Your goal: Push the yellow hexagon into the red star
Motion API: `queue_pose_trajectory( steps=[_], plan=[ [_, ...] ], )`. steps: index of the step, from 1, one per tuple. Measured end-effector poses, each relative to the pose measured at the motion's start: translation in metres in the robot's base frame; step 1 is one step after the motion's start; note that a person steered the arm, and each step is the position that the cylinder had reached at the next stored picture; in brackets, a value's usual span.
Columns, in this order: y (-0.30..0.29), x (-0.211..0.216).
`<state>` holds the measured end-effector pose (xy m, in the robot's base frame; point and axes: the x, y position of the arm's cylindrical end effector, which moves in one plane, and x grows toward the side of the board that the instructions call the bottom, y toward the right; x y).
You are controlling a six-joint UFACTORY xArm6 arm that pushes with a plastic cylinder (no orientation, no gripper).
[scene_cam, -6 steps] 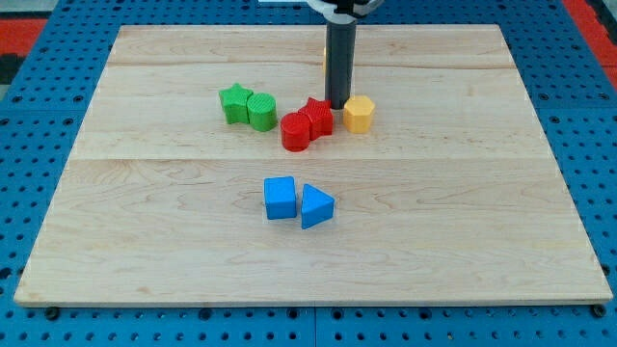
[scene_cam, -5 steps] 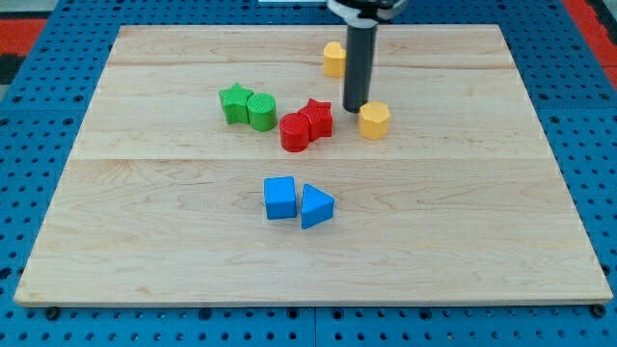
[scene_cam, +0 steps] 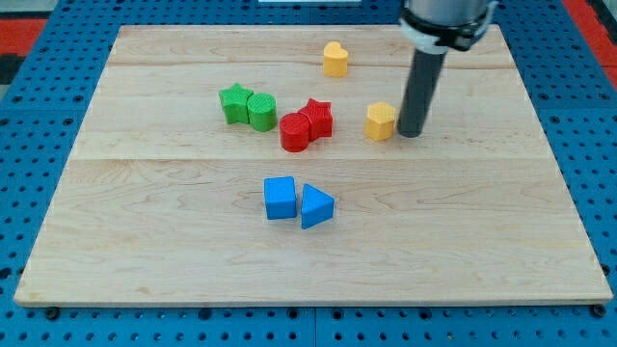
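The yellow hexagon (scene_cam: 381,121) sits upright, bare board between it and the red star (scene_cam: 317,117), the gripperless rod's tip (scene_cam: 410,133) just beside its right.

The yellow hexagon (scene_cam: 381,121) is seen flat on the worktop, set apart from the red star (scene_cam: 317,117) on the view's left.

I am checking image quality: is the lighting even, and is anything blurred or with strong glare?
Camera view: light is even and soft, with only faint shadows under the blocks; no strong glare on the wooden board; the yellow hexagon and the red star look only moderately sharp, and my tip, just right of the hexagon, is blurred.
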<state>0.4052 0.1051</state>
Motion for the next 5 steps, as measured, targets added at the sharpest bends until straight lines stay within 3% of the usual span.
queue_pose_trajectory(
  steps=[1, 3, 5],
  plan=[
    [-0.045, -0.001],
    [-0.016, -0.032],
    [-0.064, -0.009]
  ],
)
